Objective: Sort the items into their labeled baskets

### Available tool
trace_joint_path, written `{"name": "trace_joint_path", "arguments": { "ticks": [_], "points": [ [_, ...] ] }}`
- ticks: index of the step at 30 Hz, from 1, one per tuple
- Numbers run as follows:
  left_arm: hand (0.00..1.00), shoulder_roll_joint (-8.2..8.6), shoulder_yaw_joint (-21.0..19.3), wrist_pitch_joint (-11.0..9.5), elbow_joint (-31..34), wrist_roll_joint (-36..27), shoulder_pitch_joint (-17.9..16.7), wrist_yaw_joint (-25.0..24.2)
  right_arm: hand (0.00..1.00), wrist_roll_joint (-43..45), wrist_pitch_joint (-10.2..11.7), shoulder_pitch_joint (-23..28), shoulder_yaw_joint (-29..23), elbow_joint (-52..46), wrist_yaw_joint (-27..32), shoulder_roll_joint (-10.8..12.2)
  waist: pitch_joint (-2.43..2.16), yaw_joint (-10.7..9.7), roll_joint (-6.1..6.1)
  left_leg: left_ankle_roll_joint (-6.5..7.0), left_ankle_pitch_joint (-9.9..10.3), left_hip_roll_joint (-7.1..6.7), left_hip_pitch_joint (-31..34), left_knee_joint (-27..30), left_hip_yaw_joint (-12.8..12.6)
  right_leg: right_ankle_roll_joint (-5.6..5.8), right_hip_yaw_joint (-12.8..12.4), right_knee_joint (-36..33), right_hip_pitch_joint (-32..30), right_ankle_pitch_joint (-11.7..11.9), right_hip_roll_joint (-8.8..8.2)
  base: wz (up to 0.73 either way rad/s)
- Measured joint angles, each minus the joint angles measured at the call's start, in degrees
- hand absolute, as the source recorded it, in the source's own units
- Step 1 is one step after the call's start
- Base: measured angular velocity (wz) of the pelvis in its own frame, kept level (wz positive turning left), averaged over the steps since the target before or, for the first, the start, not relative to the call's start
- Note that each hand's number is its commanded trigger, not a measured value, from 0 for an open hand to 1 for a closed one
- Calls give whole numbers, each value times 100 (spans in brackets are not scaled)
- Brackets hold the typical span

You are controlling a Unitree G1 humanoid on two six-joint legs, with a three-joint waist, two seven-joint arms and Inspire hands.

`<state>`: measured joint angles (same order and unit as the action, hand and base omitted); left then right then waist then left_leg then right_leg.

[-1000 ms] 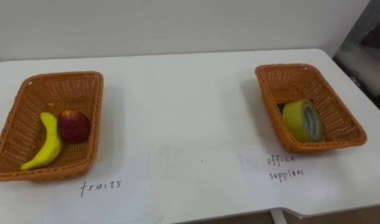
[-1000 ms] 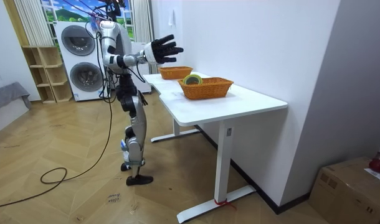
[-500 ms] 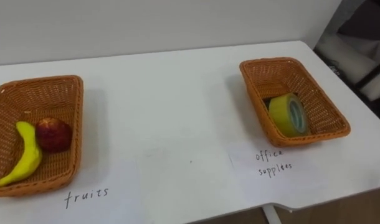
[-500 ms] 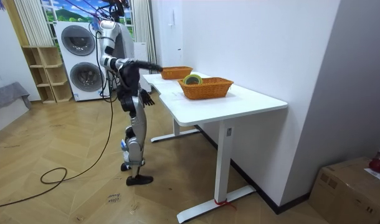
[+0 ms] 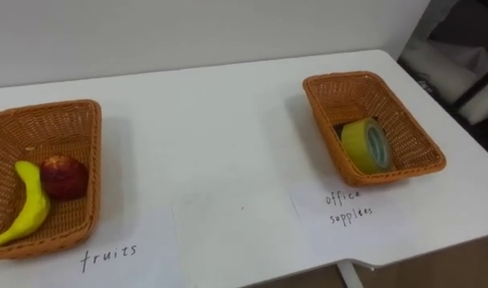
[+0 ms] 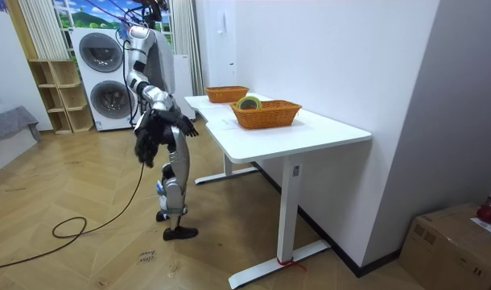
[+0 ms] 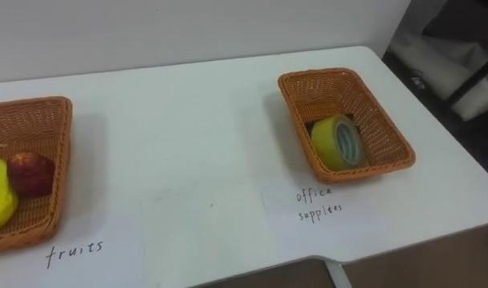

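At the tabletop's (image 5: 228, 120) left edge we note the fruit basket (image 5: 60, 108). A banana (image 5: 28, 212) lies in it along its left wall, and an apple (image 5: 64, 178) touches the banana on the right. Near the right edge is the supplies basket (image 5: 332, 80), with a yellow-green tape roll (image 5: 366, 146) leaning on edge in its front half. A handwritten paper label (image 5: 108, 258) lies at the front edge before the fruit basket. A second label (image 5: 344, 208) lies before the supplies basket.

In the room view the robot stands at the tabletop's front edge with both arms low. The right robot hand (image 6: 146, 137) is a blur by the thigh, and the left robot hand (image 6: 185, 127) is beside the hip. The left one is open; we cannot tell whether the right is apart or together.

We judge the sorting done, since every item we see sits in its matching basket. The next move calls only for a check for strays before stepping off.
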<state>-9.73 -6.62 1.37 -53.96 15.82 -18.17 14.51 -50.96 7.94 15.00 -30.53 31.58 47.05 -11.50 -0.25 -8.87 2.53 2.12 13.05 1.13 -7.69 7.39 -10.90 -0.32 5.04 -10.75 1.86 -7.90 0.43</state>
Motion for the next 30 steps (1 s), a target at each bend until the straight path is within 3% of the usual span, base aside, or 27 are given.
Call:
{"name": "trace_joint_path", "arguments": {
  "ticks": [4,9,11,14,18,22,30],
  "points": [
    [0,63,4,-21,-6,3,56,-18,0,486,2,108,542,1017,-244,249,-12,123,-64,-3,4,-7,-14,36,4,-2,-23,4,10,-27,-2,0],
    [0,96,2,-143,-307,4,99,-16,0,701,-25,124,1211,1931,-842,303,14,284,-170,-9,28,-10,-104,30,-1,5,-33,-5,25,-86,-1,-1],
    [0,158,1,-152,-378,9,69,-14,0,1206,-49,68,1474,2292,-1254,336,14,326,-188,-13,30,-9,-100,25,9,5,-30,4,26,-86,4,0],
    [0,218,4,-152,-392,61,16,-11,0,1908,-51,29,1802,2509,-1742,367,15,346,-189,-13,30,-4,-98,25,12,4,8,3,35,-86,3,0],
    [0,228,118,-176,-528,60,128,23,0,3003,-124,-111,2483,2929,-2492,369,19,571,-182,-20,36,1,-107,15,12,4,-3,12,54,-85,8,0],
    [0,232,123,-199,-624,66,213,12,0,3879,-177,-252,2755,3095,-2966,436,25,693,-190,-20,54,8,-118,17,31,4,8,26,119,-86,13,2],
    [0,233,356,-122,-794,73,230,8,0,4599,-301,-330,3151,3112,-3545,456,50,786,-187,-14,82,-1,-133,33,216,13,182,124,217,-92,-15,11]
  ]
}}
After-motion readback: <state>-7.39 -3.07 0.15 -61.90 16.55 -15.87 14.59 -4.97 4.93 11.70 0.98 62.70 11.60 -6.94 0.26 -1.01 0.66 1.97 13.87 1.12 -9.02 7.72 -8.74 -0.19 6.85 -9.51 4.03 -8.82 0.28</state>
